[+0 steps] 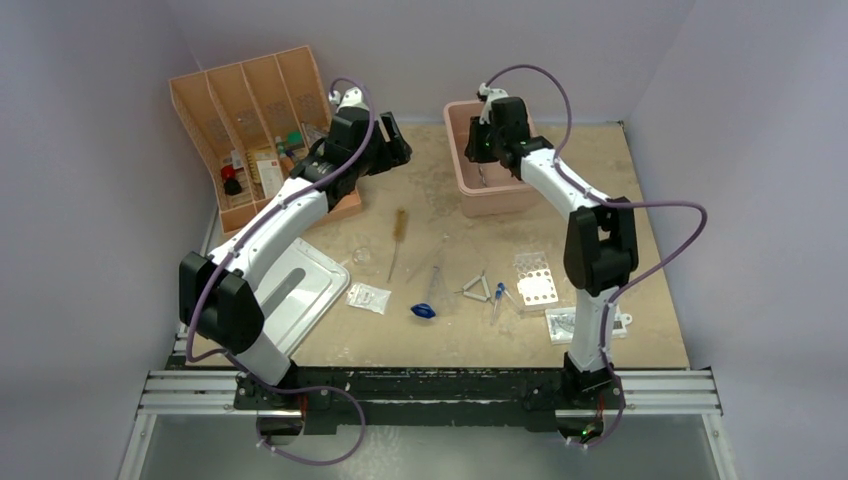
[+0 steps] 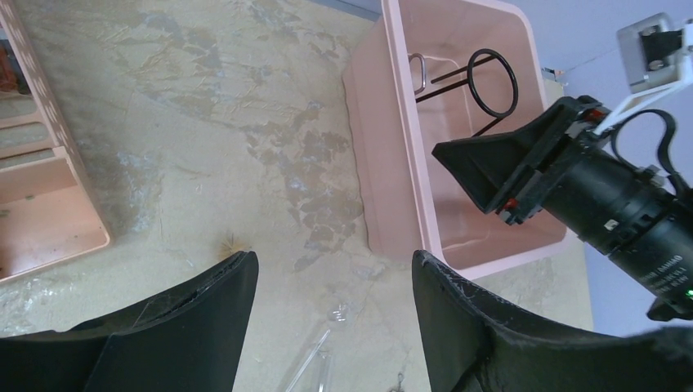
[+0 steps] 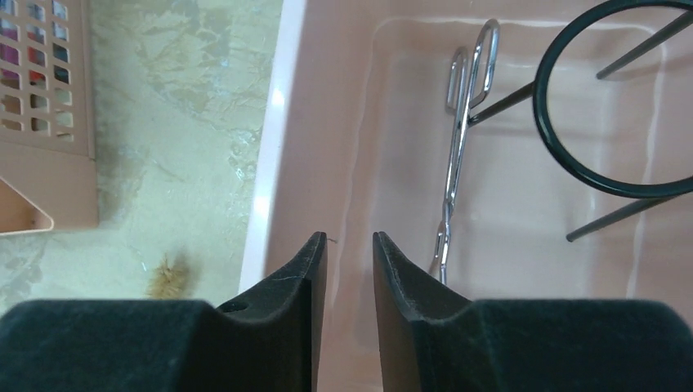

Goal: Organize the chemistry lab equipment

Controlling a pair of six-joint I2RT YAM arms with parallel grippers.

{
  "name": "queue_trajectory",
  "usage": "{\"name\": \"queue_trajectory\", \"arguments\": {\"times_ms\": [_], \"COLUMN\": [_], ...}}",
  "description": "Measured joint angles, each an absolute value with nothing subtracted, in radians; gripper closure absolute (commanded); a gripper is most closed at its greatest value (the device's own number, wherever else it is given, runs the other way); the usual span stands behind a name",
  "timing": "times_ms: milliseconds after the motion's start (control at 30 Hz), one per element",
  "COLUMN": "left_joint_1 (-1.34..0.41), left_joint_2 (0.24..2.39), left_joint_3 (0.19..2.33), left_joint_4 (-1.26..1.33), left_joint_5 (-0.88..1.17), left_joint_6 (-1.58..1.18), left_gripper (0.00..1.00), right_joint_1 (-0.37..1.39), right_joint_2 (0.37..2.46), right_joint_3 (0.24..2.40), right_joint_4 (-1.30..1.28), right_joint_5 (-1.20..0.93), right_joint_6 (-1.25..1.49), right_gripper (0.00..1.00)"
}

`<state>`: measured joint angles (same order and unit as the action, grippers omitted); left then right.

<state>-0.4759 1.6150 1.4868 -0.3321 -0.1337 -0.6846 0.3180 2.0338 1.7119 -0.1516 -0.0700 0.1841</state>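
Observation:
Inside the pink tub (image 3: pixel 270 163) lie the metal forceps (image 3: pixel 459 139) and the black wire ring tripod (image 3: pixel 572 155), also seen from the left wrist as the tripod (image 2: pixel 490 82). My right gripper (image 3: pixel 350 241) hovers over the tub's left side, open a little with nothing between its fingers. My left gripper (image 2: pixel 331 261) hangs wide open and empty above bare table left of the tub (image 2: pixel 384 163). On the table's near half lie a clear flask (image 1: pixel 362 256), clear packet (image 1: pixel 368 296), blue bulb (image 1: pixel 424 311), blue-tipped dropper (image 1: pixel 498 295) and clear well rack (image 1: pixel 533 280).
The orange divided tray (image 1: pixel 215 120) stands at the back left, close behind the left arm. A bristle brush (image 1: pixel 398 240), a thin glass rod (image 1: pixel 435 275) and a second packet (image 1: pixel 575 322) lie on the table. A white flat tray (image 1: pixel 300 290) sits near the left arm's base.

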Motion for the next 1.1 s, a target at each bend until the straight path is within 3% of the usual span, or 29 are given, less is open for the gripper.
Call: {"name": "queue_trajectory", "arguments": {"times_ms": [400,767,967,1100], "left_joint_1": [-0.476,-0.472,-0.459,-0.486], "left_joint_2": [1.615,1.562,1.504,1.523], "left_joint_3": [1.487,1.409,1.309,1.277], "left_joint_4": [-0.341,-0.441,-0.455,-0.456], "left_joint_5": [-0.135,-0.251,-0.279,-0.260], "left_joint_6": [-0.677,-0.633,-0.614,-0.581], "left_gripper": [0.30,0.17,0.45,0.52], "right_joint_1": [0.316,0.328,0.457,0.525], "right_joint_2": [1.987,1.762,1.655,1.653], "right_joint_3": [1.709,1.611,1.547,1.474], "right_joint_4": [-0.174,-0.194,-0.183,-0.186], "right_joint_5": [0.009,-0.041,-0.044,-0.044], "right_joint_6": [0.224,0.228,0.247,0.316], "right_gripper": [0.44,0.39,0.42,0.45]}}
